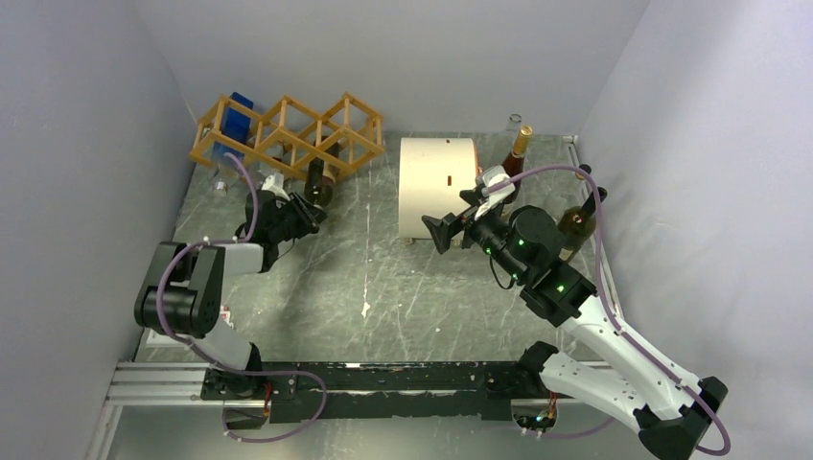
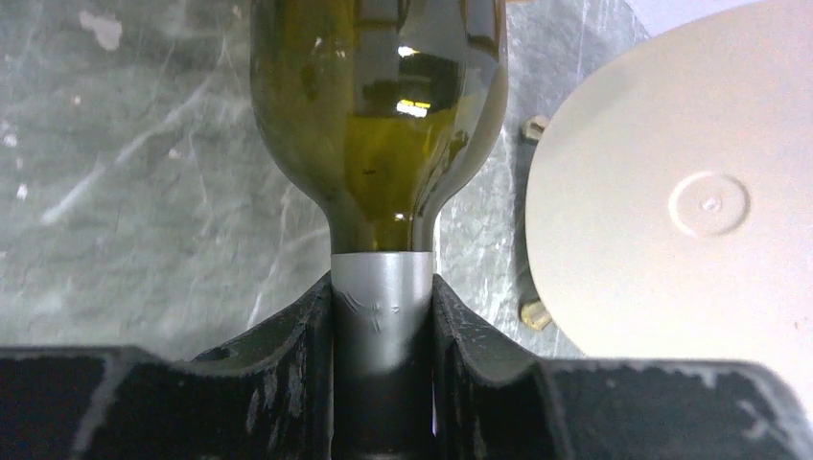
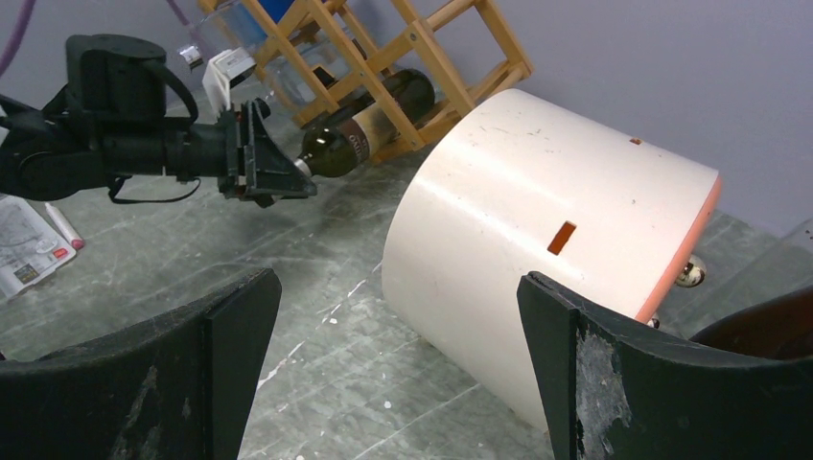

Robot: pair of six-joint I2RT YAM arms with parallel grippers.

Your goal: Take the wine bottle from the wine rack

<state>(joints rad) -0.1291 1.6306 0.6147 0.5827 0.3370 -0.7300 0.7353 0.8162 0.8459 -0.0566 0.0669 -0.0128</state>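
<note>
Nearest the bases, the right claw (image 3: 398,287) hangs wide open over the table (image 1: 383,287), holding nothing. It faces the curved side of a cream drum (image 3: 537,220) and has no part in the grip.

Further out on the left side, the left claw (image 2: 383,307) is clamped on the foil-wrapped neck of the wine bottle (image 2: 379,115). One finger presses each side of the neck, just below the shoulder. The bottle lies on its side with its neck toward the arm. Its shoulder and label stick out in front, while its base end rests inside a lower cell of the wine rack (image 1: 288,134) at the far left of the table.

The grasp looks made, so the step in hand appears to be the pull-out. The next move likely calls for drawing the bottle back along its own length so its body does not catch the wooden bars. With the hold on the slim neck alone, the heavy body may sag as it leaves the cell. The light rack might also drag along.
</note>
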